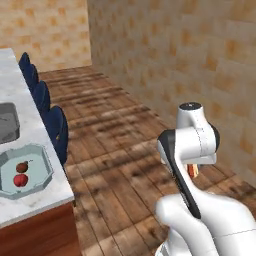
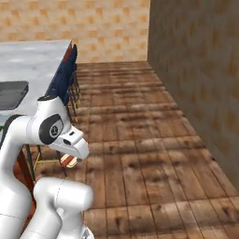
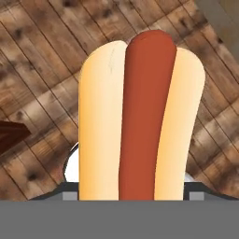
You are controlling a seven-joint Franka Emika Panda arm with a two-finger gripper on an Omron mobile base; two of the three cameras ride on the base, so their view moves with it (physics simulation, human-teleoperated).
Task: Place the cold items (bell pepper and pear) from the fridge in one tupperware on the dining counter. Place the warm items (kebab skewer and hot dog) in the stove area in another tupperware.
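Left base view: one tupperware (image 1: 44, 176) sits on the desk (image 1: 35, 132) with two red items inside — likely the pear and pepper, too small to tell. Arm is folded over the wood floor (image 1: 115, 130), hot dog (image 1: 192, 171) peeking under the wrist.

Right base view: hot dog (image 2: 68, 161) hangs below the hand, beside the stools (image 2: 63, 81).

Hand view: claw (image 3: 130, 196) clamped on the hot dog (image 3: 140, 116), bun upright. My read — transit step: keep the wrist level, don't loosen until over the second, empty container, not this one.

base views flank arm (image 1: 192, 150), sharing floor (image 2: 140, 140)
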